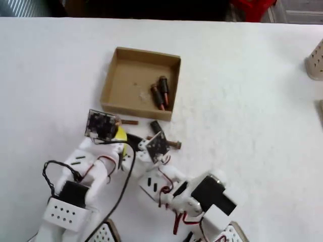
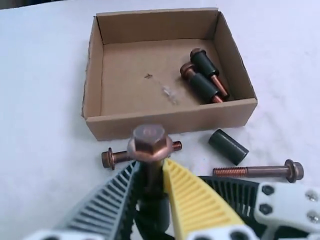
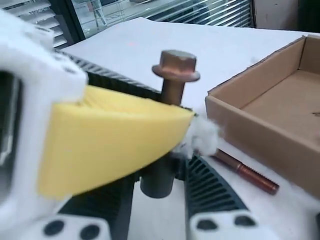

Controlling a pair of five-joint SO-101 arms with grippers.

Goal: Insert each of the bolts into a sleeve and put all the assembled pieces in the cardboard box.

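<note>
Upright bolt (image 2: 149, 141) pinched by its shank in the left gripper (image 2: 150, 169), just near of the cardboard box (image 2: 165, 121), lower end in a dark sleeve (image 3: 157, 184) that the right gripper (image 3: 161, 174) clamps between its fingers (image 3: 210, 196); two assembled pieces (image 2: 202, 80) lie in the box's right side

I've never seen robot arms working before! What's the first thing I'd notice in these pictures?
First you'd spot the copper bolt standing upright, pinched by the left gripper just in front of the cardboard box. Its lower end sits in a dark sleeve held by the right gripper. Two finished pieces lie side by side in a corner of the box.
</note>
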